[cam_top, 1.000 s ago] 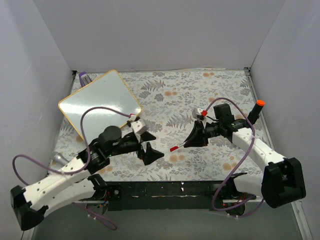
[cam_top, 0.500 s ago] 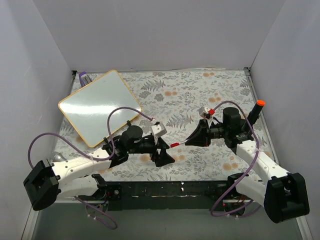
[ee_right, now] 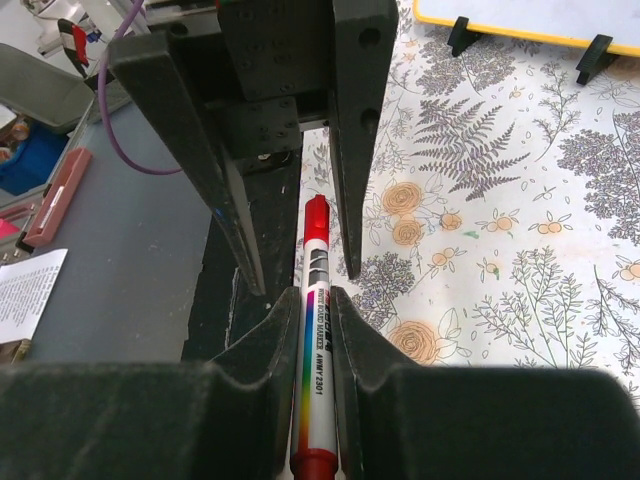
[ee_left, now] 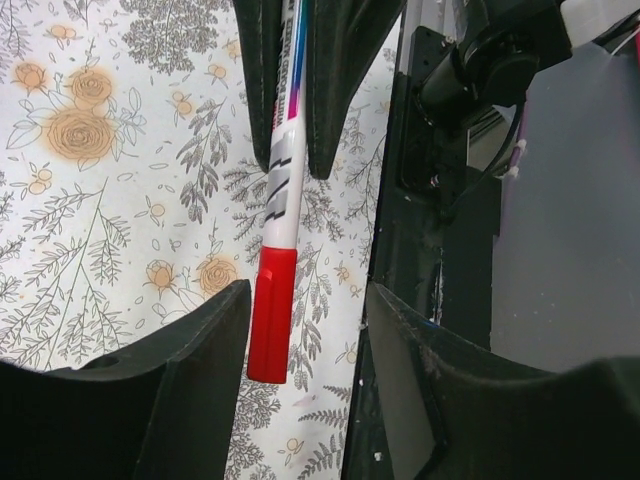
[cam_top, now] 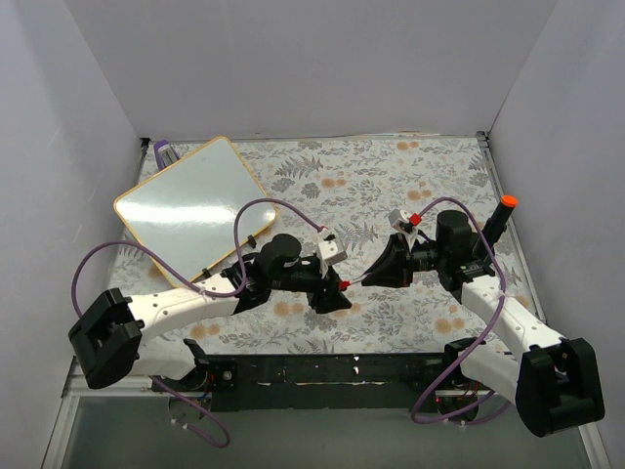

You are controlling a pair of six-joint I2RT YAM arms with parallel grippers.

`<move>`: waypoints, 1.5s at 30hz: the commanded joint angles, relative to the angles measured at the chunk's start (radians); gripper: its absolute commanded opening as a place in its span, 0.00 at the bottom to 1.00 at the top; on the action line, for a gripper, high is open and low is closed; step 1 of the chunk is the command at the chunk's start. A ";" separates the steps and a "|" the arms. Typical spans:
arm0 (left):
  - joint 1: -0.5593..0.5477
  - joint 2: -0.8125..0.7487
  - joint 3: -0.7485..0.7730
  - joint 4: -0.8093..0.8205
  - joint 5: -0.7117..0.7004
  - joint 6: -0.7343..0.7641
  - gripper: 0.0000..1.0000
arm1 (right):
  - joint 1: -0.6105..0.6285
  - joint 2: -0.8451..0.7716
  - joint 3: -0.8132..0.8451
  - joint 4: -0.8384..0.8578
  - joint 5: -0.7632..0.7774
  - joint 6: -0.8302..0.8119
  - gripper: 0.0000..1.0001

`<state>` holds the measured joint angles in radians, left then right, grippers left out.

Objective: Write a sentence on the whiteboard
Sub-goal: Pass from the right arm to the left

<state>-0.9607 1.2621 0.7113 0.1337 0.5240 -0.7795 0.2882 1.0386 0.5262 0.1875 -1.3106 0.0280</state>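
The whiteboard (cam_top: 195,208), yellow-framed, lies tilted at the back left, and its edge with black clips shows as the whiteboard (ee_right: 520,18) in the right wrist view. Its face looks blank; the sentence is not in view. My right gripper (cam_top: 377,275) (ee_right: 312,298) is shut on a white marker (ee_right: 313,370) whose red cap (cam_top: 343,284) (ee_left: 272,315) points left. My left gripper (cam_top: 336,295) (ee_left: 306,300) stands open with its fingers (ee_left: 205,350) on either side of the cap. The cap lies close to one finger, with a clear gap to the other.
A thick black cylinder with an orange tip (cam_top: 500,216) stands near the right wall. A small purple block (cam_top: 164,152) sits behind the board in the back left corner. White walls enclose the flowered table cover (cam_top: 391,176). The black front ledge (cam_top: 322,369) runs below both grippers.
My left arm has swung right and reached the marker's cap, and its jaws have narrowed around it. The right gripper shifted slightly right at first, then held the marker still.
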 commanded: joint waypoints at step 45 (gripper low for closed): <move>-0.006 -0.024 0.185 -0.304 -0.065 0.190 0.00 | 0.066 0.046 0.075 -0.356 0.048 -0.428 0.01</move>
<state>-0.9722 1.2991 0.8406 -0.1379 0.4881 -0.6086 0.3443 1.0760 0.5674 -0.0856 -1.3106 -0.3264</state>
